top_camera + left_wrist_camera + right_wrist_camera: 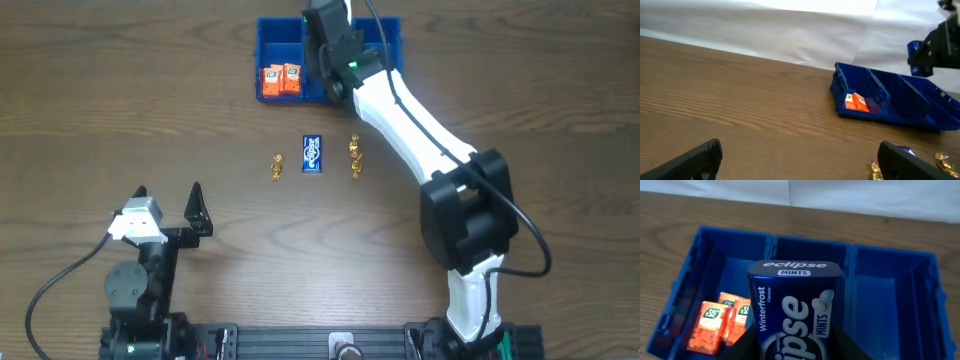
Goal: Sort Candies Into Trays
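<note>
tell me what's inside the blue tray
Three orange boxes lie in the tray's left compartment. The mint tin in front hides most of the middle compartment's floor, so that part can't be judged.

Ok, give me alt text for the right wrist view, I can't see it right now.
A dark blue mint tin is held upright in the right arm's jaws, above the blue three-compartment tray on the wooden table, roughly in line with its middle compartment. Three orange candy boxes lie in one end compartment.
</note>
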